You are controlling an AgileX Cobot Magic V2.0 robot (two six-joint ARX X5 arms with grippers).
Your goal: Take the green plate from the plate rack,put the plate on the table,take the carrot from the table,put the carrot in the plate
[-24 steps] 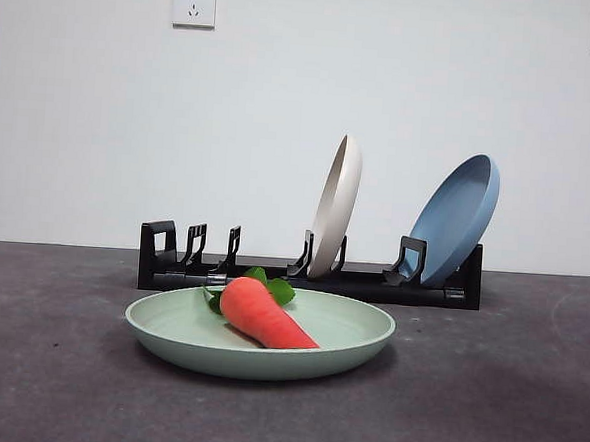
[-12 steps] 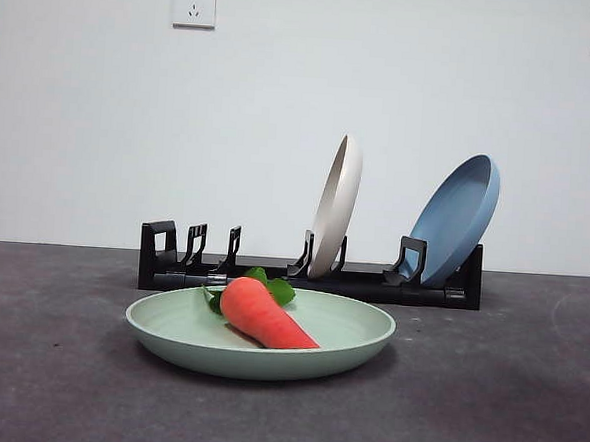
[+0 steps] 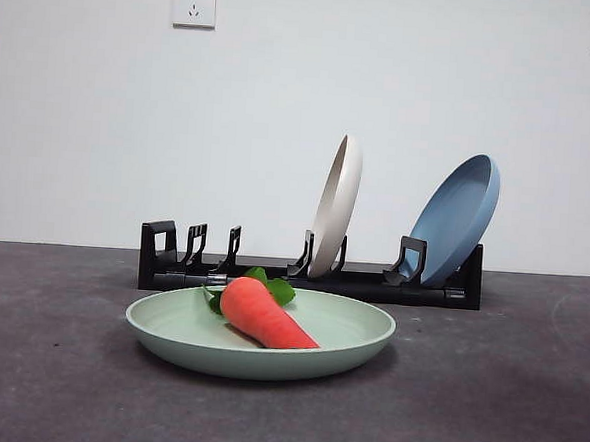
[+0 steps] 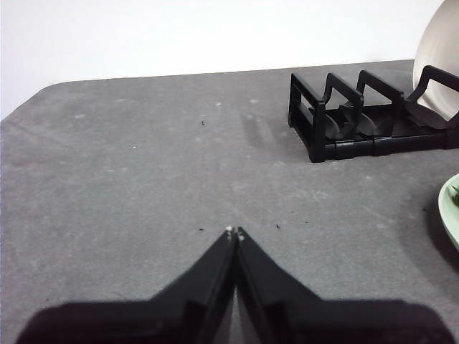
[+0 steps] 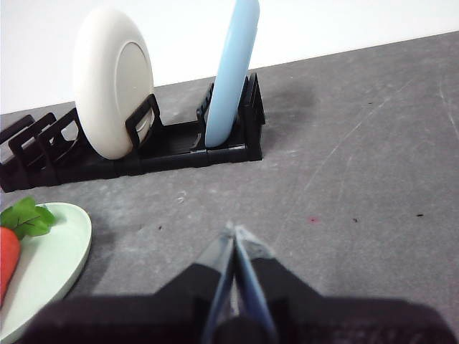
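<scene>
The green plate (image 3: 348,336) lies flat on the dark grey table (image 3: 64,387), in front of the black plate rack (image 3: 261,277). In the plate rests the carrot (image 3: 261,315), orange-red, its green leaves toward the rack. Both arms are out of the front view. My left gripper (image 4: 234,232) is shut and empty over bare table, off the rack's (image 4: 344,132) empty end; the plate's edge (image 4: 450,208) shows at the picture's side. My right gripper (image 5: 234,231) is shut and empty, beside the plate (image 5: 50,251) holding the carrot (image 5: 7,261).
A cream-white plate (image 3: 336,206) and a blue plate (image 3: 457,219) stand upright in the rack's middle and right slots; the left slots hold nothing. A white wall with two sockets (image 3: 194,4) rises behind the table.
</scene>
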